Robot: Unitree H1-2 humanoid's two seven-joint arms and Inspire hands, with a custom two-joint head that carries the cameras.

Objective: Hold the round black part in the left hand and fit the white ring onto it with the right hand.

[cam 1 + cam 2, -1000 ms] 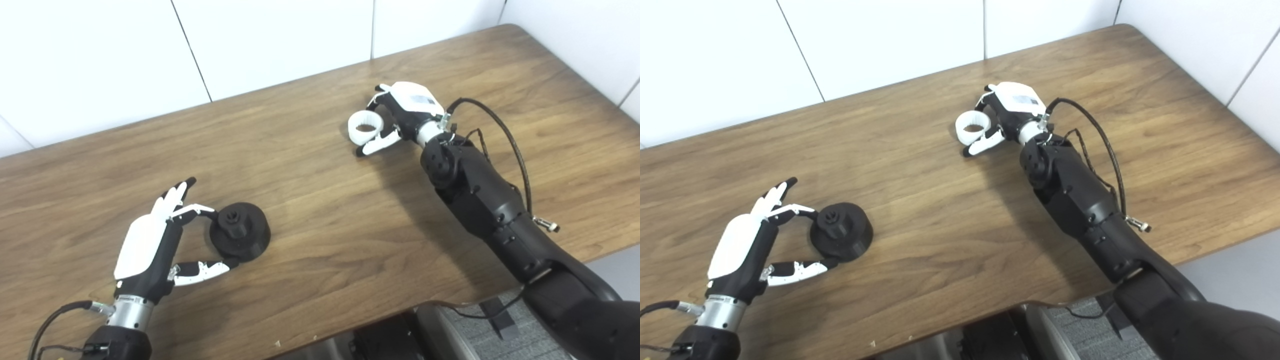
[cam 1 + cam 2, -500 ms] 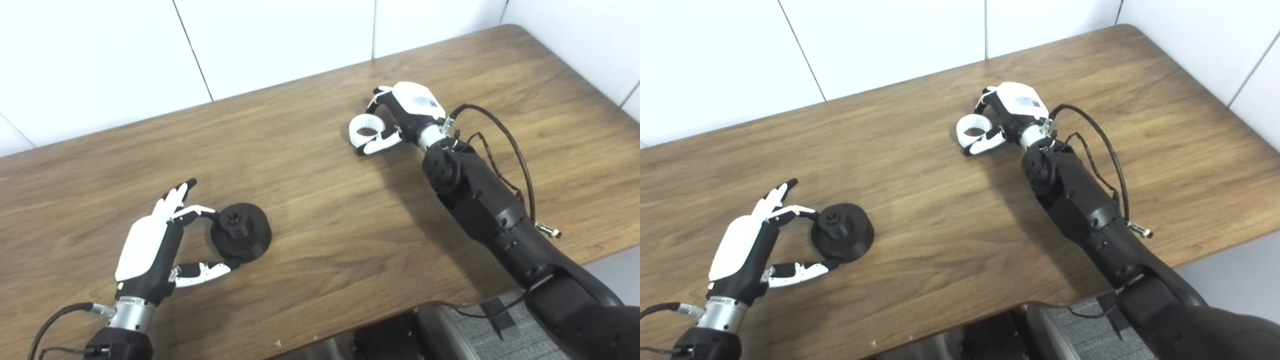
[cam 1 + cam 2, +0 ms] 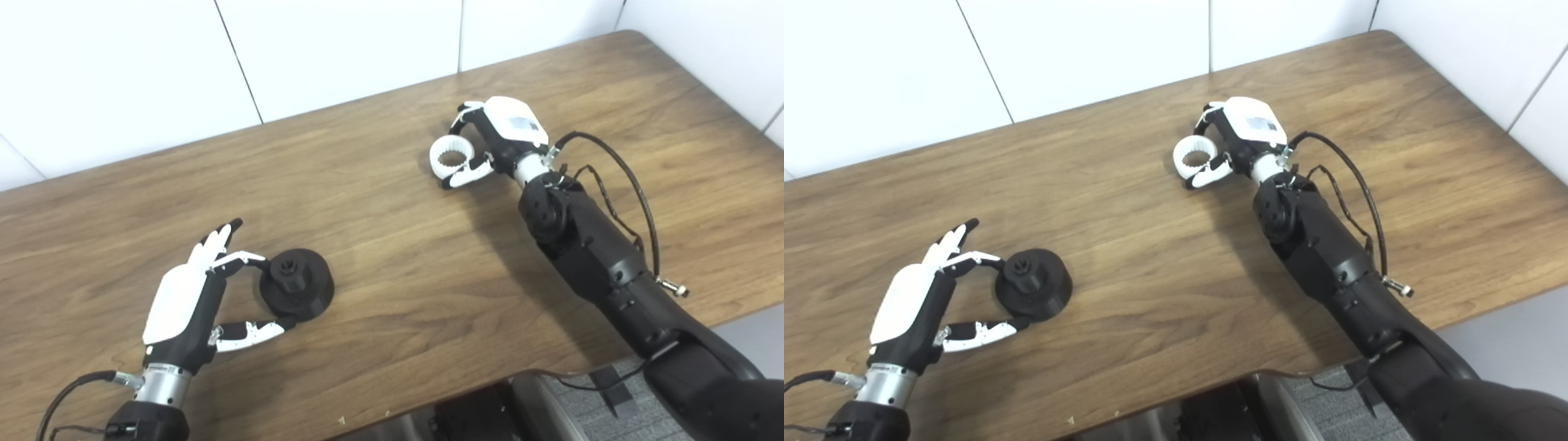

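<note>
The round black part [image 3: 297, 290] sits on the wooden table [image 3: 392, 245] at the front left, with a raised hub on top. My left hand [image 3: 184, 303] is beside it, with one finger and the thumb [image 3: 257, 331] closed against its sides and the other fingers stretched out. The white ring [image 3: 451, 158], toothed on the inside, is at the back right of the table. My right hand [image 3: 499, 138] is shut on it, fingers over its far side and thumb at its near side. The ring also shows in the right eye view [image 3: 1195, 160].
The table's front edge [image 3: 429, 392] runs beneath my right arm, with a chair [image 3: 490, 410] under it. A black cable [image 3: 625, 184] loops off my right forearm. White wall panels [image 3: 343, 49] stand behind the table.
The ring has tipped a little in my right hand, so its toothed inside now shows. The whole picture has shifted slightly. My left hand and the black part have not moved.
</note>
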